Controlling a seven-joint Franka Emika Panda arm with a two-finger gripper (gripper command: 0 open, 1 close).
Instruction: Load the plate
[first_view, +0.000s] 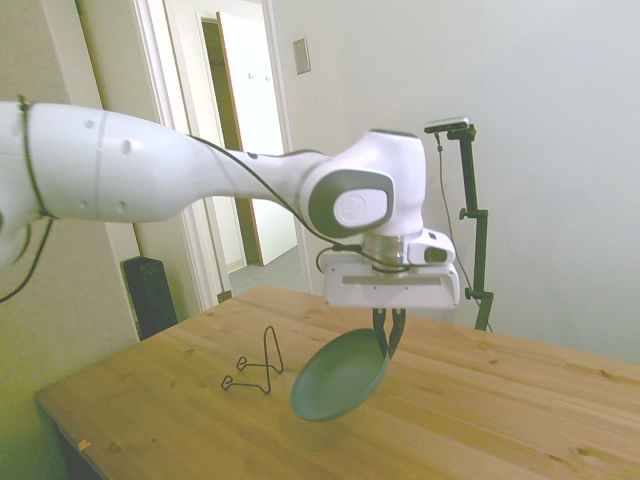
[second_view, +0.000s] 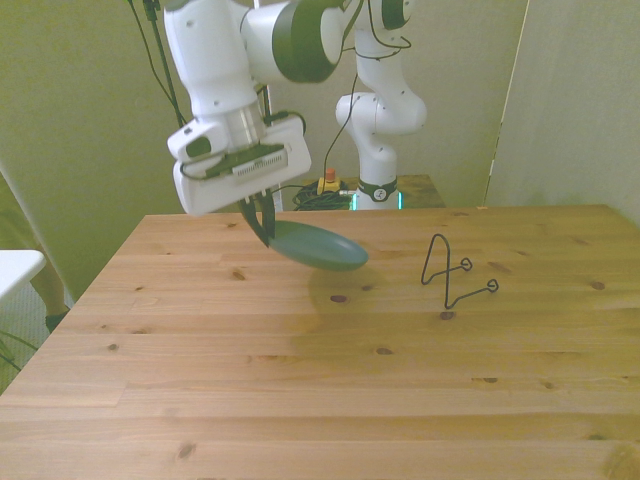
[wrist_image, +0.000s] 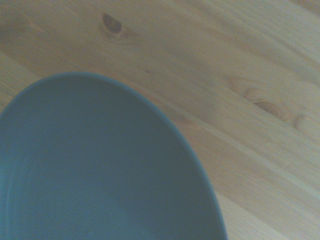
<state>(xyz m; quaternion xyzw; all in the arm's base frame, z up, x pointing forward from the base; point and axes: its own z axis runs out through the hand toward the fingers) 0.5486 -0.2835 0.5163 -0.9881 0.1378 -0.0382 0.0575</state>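
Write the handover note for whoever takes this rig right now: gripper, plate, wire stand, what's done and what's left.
Gripper: jaws shut on the rim of the plate, pointing down.
Plate: dark green, lifted clear of the wooden table, hanging tilted from the jaws; its shadow shows on the boards below in the front view. The wrist view shows only its inner face over bare wood.
Wire stand: black, upright on the table, holding nothing, off toward the front view's right of the plate and apart from it.
Done: plate grasped and lifted.
Left: carry it over to the stand, set it in, release, presumably rim down.
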